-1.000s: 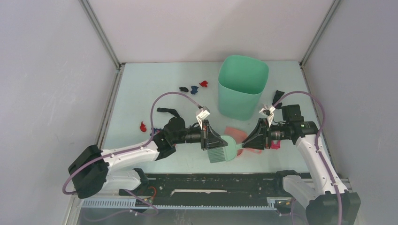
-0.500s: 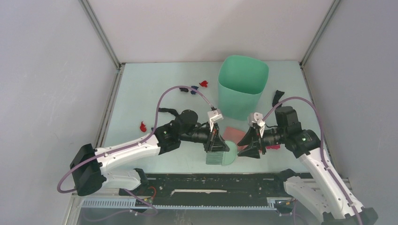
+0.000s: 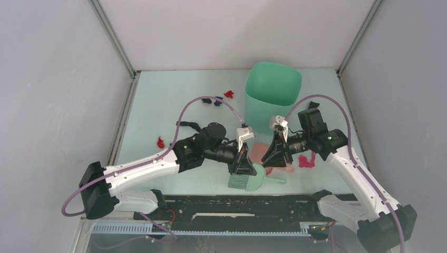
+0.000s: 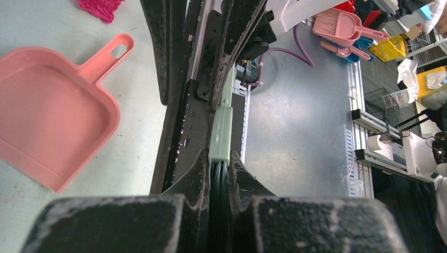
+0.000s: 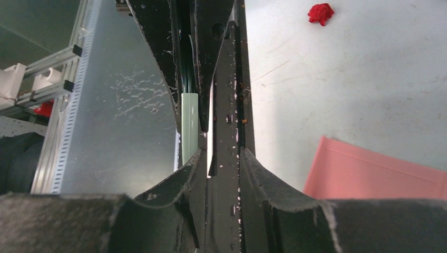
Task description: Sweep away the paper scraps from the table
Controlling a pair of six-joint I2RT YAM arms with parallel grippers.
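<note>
Left gripper (image 3: pixel 243 169) tight on green brush (image 3: pixel 243 182); right gripper (image 3: pixel 268 161) narrowly apart, empty, by pink dustpan (image 4: pixel 52 121) on table (image 3: pixel 158 105)

The top external camera hangs high above and behind the arm bases (image 3: pixel 100 192), looking down from afar on the whole counter (image 3: pixel 158 105), with the bases at 6 o'clock. The left wrist camera sits tight behind the left end effector (image 4: pixel 220 158), facing about 4 o'clock toward the near rail (image 3: pixel 237 203). The right wrist camera, equally close behind the right end effector (image 5: pixel 222 158), faces about 8 o'clock. Both wrist views share the pink dustpan (image 4: pixel 52 116), the green brush (image 4: pixel 221 132) and that rail.
</note>
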